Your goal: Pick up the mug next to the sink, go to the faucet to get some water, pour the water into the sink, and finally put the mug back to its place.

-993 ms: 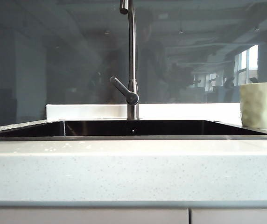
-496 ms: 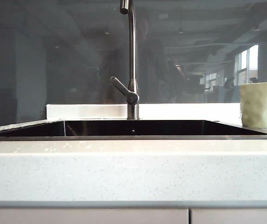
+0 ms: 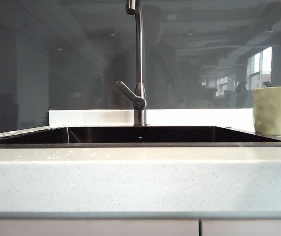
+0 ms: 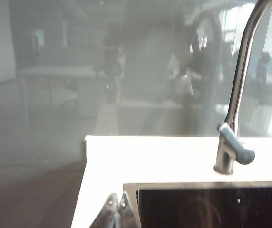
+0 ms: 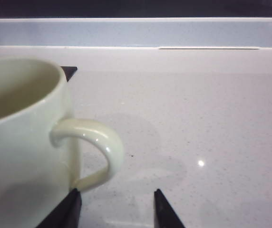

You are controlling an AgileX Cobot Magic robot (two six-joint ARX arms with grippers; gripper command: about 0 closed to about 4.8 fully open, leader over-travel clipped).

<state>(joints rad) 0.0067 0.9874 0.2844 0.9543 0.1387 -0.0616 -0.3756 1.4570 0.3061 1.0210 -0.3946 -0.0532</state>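
Nothing moved outside: pale cream-green ceramic mug sits right; right fingers released beside its handle, left fingers clenched.

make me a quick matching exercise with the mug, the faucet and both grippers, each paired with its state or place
Column 1:
1. mug
2. faucet
3. left gripper
4. right gripper

Column 2:
A. shut, over the counter by the sink's corner
B. open, just short of the mug's handle
C. standing on the counter right of the sink
D. rising behind the sink's middle

Pairs: 1-C, 2-D, 3-A, 4-B
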